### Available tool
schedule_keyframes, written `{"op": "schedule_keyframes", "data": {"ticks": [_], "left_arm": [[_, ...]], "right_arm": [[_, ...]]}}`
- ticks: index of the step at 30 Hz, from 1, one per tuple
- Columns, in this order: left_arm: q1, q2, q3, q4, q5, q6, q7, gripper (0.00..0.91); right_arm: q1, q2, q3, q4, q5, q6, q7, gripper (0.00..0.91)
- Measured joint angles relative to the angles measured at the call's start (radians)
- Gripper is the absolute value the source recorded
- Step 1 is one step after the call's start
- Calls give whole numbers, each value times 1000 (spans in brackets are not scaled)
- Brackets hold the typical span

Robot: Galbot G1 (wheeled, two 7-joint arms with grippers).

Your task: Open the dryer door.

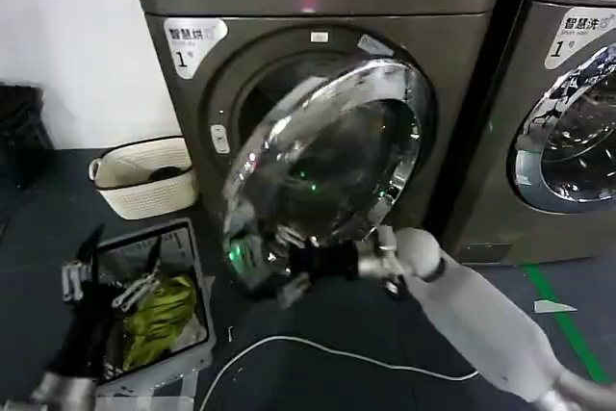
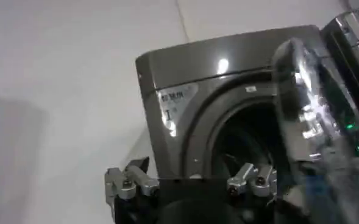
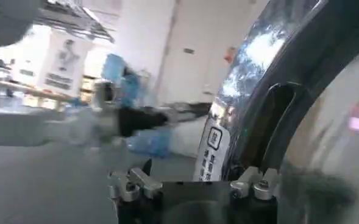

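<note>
Nearest the robot, the left pincer (image 1: 82, 281) was moving low down over the grey bin of clothes (image 1: 154, 300), and honestly I couldn't tell if it was open or closed. Further out, the right pincer (image 1: 303, 271) sat at the lower edge of the dryer door (image 1: 322, 166), looked clamped onto the chrome rim, with the door already swung partway off the drum opening (image 1: 279, 93). My worry: that shiny curved ring is slippery, so a pull off the hinge arc could pop the grip loose and leave the door half open.
</note>
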Motion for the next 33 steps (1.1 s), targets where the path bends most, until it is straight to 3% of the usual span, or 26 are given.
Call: {"op": "schedule_keyframes", "data": {"ticks": [13,19,25,29,31,33], "left_arm": [[-258,152,179,144,-21,36,6,907],[-367,180,280,219,-34,25,11,907],[-463,195,420,294,-37,-4,34,907],[-516,198,535,328,-25,-15,43,907],[-538,199,590,343,-23,-16,45,907],[-562,199,639,355,-23,-17,44,907]], "right_arm": [[-267,-119,369,41,39,17,-6,907],[-474,-108,635,79,44,84,35,907],[-729,-4,984,185,41,179,223,907],[-901,102,1213,246,-34,258,358,907],[-971,157,1331,253,-103,297,452,907],[-1007,215,1447,258,-196,298,565,907]]}}
